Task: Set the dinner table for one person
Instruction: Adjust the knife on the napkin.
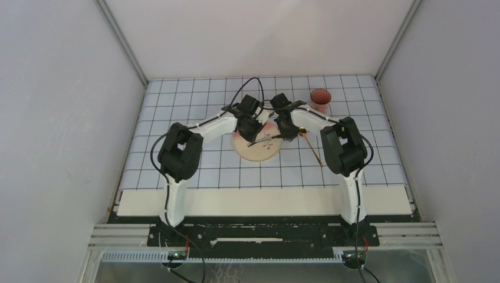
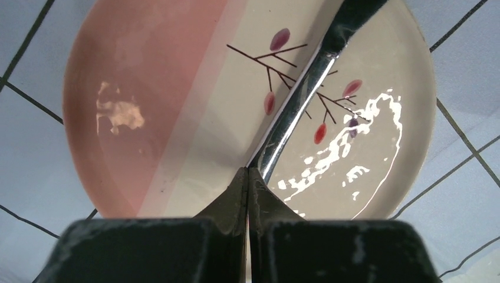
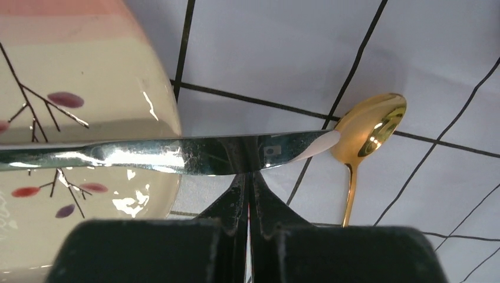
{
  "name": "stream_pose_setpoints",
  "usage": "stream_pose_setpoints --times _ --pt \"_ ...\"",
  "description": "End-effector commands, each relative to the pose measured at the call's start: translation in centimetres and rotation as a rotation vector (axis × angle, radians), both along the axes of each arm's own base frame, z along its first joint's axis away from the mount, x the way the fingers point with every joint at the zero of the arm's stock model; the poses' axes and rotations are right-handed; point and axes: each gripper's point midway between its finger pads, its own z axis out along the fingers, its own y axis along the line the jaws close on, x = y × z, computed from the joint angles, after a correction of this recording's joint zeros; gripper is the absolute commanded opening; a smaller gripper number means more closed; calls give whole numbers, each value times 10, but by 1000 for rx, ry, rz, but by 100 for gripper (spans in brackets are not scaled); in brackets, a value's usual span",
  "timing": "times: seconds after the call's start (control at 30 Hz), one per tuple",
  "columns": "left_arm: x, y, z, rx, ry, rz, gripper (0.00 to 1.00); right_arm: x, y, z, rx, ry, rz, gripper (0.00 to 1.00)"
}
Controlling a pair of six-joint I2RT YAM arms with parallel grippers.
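1. Clenched left pincer (image 2: 247, 172), nearest the lens in its wrist view: fingers pressed together on one end of the knife (image 2: 301, 100).
2. Knife runs away from that pincer, hanging above the plate (image 2: 147, 106). In the top view its long axis lies roughly left to right, blade end toward the right arm.
3. Clenched right pincer (image 3: 247, 178): tips meet the blade's lower edge near the point. Whether they truly pinch it cannot be told.
4. Blade point ends just short of the gold spoon (image 3: 370, 127), which lies on the gridded cloth (image 3: 283, 53) right of the plate, handle toward the arm bases.
5. Pink cup (image 1: 320, 99) stands beyond the spoon, apart from the plate.
6. Cream tabletop (image 1: 265, 201) shows as a strip at the cloth's near edge and carries the lot.
7. Judgement: the knife's place is probably right of the plate, beside the spoon. The right arm is nearer, and the knife must turn to match the spoon's line.
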Motion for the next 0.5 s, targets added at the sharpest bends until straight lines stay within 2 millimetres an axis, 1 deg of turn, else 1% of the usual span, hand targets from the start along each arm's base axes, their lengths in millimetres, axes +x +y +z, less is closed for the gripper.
stream_pose_setpoints --times 0.0,0.23,0.47 --pt "-18 -9 17 -37 2 -46 0 16 5 5 -2 -27 13 0" --pt "-31 -12 24 -50 7 -62 0 29 9 6 -6 -33 20 0" --pt "-37 -15 22 -54 22 -66 0 50 20 9 -2 -51 35 0"
